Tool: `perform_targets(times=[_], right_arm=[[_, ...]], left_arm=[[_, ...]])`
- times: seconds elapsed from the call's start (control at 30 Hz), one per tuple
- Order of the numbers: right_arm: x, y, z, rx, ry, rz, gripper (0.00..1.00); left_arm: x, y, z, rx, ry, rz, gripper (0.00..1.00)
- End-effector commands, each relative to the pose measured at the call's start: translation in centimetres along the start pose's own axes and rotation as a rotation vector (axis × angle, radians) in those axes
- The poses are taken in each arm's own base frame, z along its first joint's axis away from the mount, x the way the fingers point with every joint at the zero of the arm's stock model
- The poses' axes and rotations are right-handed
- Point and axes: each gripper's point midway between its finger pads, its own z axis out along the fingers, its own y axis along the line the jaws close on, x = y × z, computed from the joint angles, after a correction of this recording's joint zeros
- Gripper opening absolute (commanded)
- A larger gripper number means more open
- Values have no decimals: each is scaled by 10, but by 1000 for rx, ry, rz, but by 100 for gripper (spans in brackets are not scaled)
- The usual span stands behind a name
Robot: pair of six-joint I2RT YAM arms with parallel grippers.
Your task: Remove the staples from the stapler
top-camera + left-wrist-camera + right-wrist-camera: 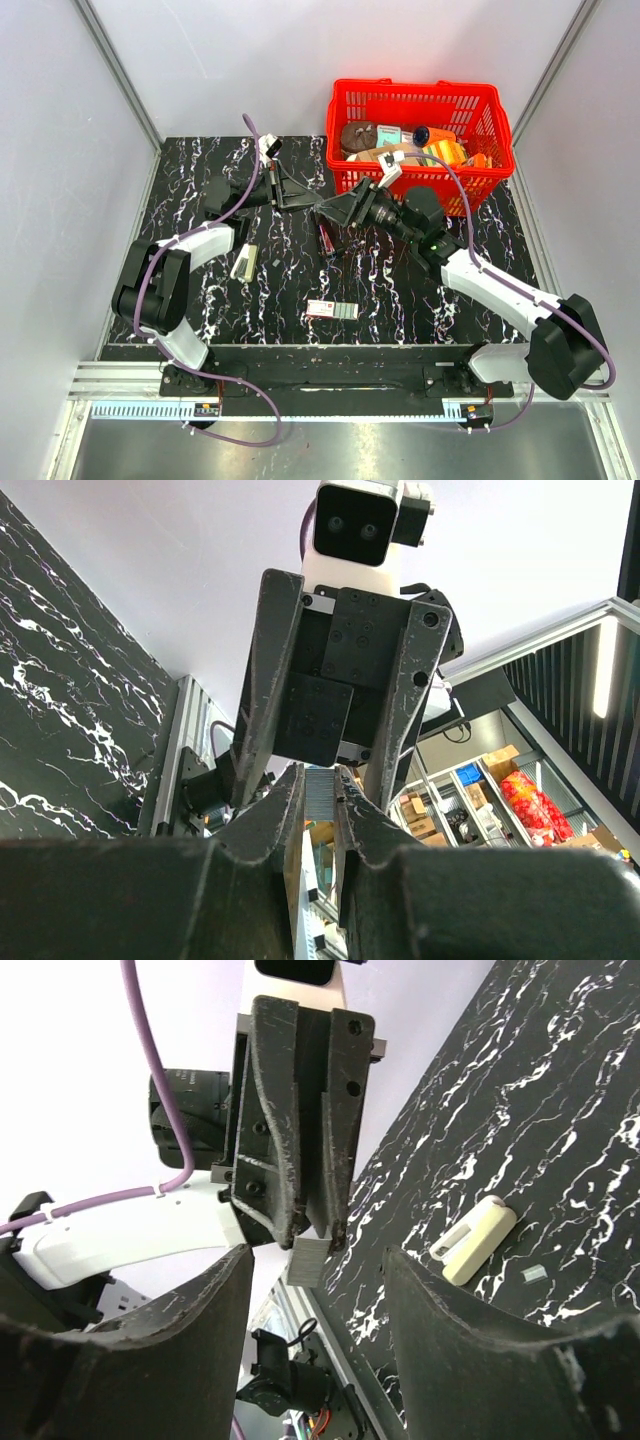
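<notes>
A short grey strip of staples [320, 792] is pinched at the tips of my left gripper [320, 772], which is shut on it and held up above the table. In the right wrist view the same strip [312, 1258] sticks out below the left gripper's fingertips. My right gripper [318, 1253] faces the left one with a finger on each side of the strip and a clear gap to it, so it is open. From above, the two grippers [300, 200] [328, 210] meet nose to nose mid-table. The cream stapler [245, 262] [478, 1240] lies on the black marbled table, left of both grippers.
A red basket [415, 88] holding several items stands at the back right, just behind my right arm. A small pink and white box [322, 308] lies near the front middle. A tiny grey piece [532, 1274] lies by the stapler. A thin dark object [327, 240] lies below the grippers.
</notes>
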Motion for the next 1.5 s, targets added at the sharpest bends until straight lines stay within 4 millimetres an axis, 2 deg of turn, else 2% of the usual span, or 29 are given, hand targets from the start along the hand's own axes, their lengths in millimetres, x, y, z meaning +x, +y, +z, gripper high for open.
perform_targets(times=[0.0,0.23,0.7,0.87,0.93,1.1,1.2,1.3,1.33,1.4,1.47], right_arm=[[-21,36,-1,-124,-55,-16,59],[-21,36,1,-130,-51,-5,46],[-17,35,4,-148,-35,1,32],[-16,35,2,-148,-35,-5,22],[-14,33,3,-141,-27,-8,17],[-12,32,0,-134,-18,-10,13],[-11,32,-2,-132,-21,-11,11],[-11,34,-3,-141,-20,-11,11],[-12,36,-3,-147,-20,-12,16],[-11,38,-2,-158,-11,-12,35],[-11,38,-2,-158,-10,-6,43]], left_arm=[[4,-15,-3,36,7,86,6],[1,-13,-3,27,-6,78,6],[-2,-12,-3,30,-11,67,6],[-2,-9,-4,25,-14,62,6],[-3,-8,-4,20,-15,60,9],[-7,-4,-6,8,-32,53,16],[-9,-2,-8,3,-50,45,18],[-10,-3,-7,12,-49,46,15],[-10,-3,-7,14,-49,43,14],[-10,-3,-7,14,-49,41,13],[-10,-4,-7,15,-47,45,12]])
